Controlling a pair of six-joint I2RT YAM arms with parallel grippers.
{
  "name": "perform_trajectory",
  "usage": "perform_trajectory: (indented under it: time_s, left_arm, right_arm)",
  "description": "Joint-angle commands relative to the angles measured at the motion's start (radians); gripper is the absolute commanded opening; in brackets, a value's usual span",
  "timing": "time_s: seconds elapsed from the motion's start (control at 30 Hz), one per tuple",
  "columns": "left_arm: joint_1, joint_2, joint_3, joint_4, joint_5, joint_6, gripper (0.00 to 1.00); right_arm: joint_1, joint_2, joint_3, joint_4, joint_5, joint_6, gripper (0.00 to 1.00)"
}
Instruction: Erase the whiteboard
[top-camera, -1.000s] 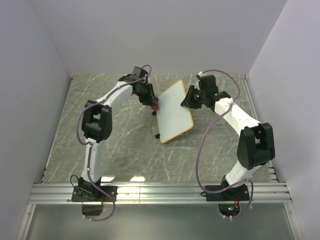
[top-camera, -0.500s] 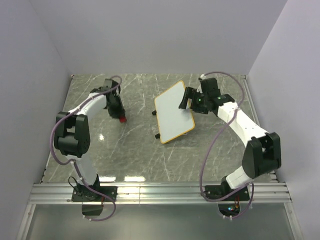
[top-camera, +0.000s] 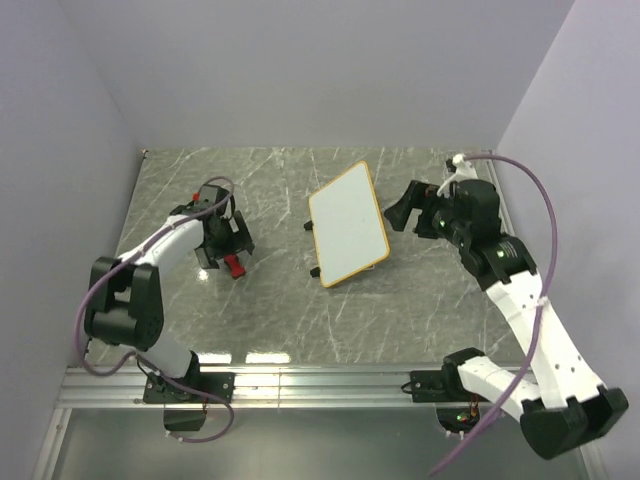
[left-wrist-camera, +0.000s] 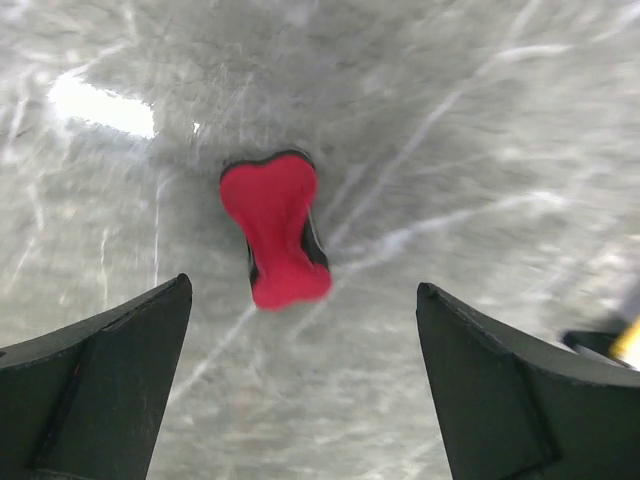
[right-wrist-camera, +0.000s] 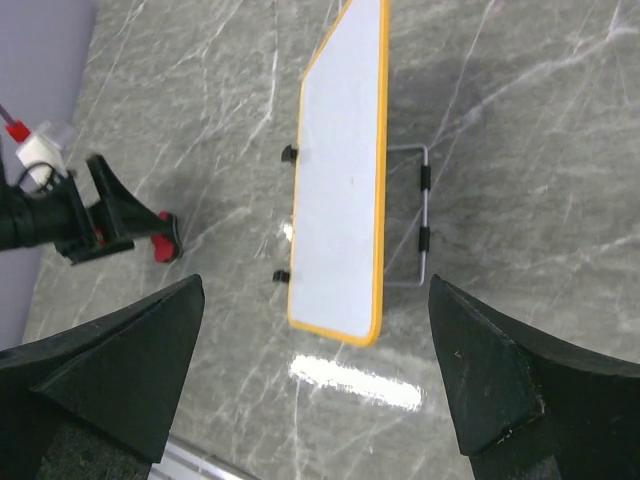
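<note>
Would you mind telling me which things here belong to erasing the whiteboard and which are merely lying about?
Part of the job:
- whiteboard, face looking clean
- red eraser, lying beneath the open left hand
- right hand, open, apart from the board

Merely there:
- wire stand, jutting out beside the board
- grey marbled table

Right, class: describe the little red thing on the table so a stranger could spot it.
Start at the grey marbled table and look left of the whiteboard. Under the open left gripper lies the eraser. It is small, red and pinched at the waist like a bow, unlike the flat white, orange-rimmed board.
</note>
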Motion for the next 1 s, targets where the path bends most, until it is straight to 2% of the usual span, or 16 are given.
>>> perform_trajectory:
  time_s: [0.0,0.2,0.3,0.47,0.53,0.57,0.67,0.8,0.97]
  left_arm:
    - [-0.02,-0.131,0.047,-0.05,-0.038,-0.076,0.98]
    - [-0.052,-0.387,0.078,-0.105,0.011,-0.158,0.95]
    - [-0.061,-0.488,0.15,-0.17,0.003,-0.162,0.94]
    - [-0.059,-0.529,0.395,-0.274,0.025,-0.118,0.95]
    - [-0.059,-0.515,0.468,-0.302,0.025,-0.116,0.96]
    - [-0.059,-0.515,0.516,-0.308,0.042,-0.116,0.98]
    - [-0.059,-0.533,0.569,-0.301,0.06,-0.141,0.98]
    - [-0.059,-0.594,0.558,-0.265,0.066,-0.168,1.0]
    - [-0.059,-0.647,0.488,-0.247,0.069,-0.158,0.99]
  right_arm:
    - [-0.005,-0.086,-0.064,-0.02,-0.033,0.011,1.0]
    - [0.0,-0.198,-0.144,-0.014,-0.186,0.068,0.97]
    - [0.001,-0.253,-0.188,-0.02,-0.246,0.088,0.97]
    - [0.017,-0.328,-0.276,-0.028,-0.329,0.106,0.97]
    - [0.017,-0.365,-0.334,-0.011,-0.407,0.135,0.97]
    - [0.018,-0.377,-0.354,-0.006,-0.427,0.146,0.97]
    - [0.018,-0.445,-0.448,0.012,-0.473,0.221,0.98]
    - [0.018,-0.503,-0.518,0.051,-0.507,0.269,0.99]
    - [0.031,-0.506,-0.52,0.078,-0.514,0.271,1.0]
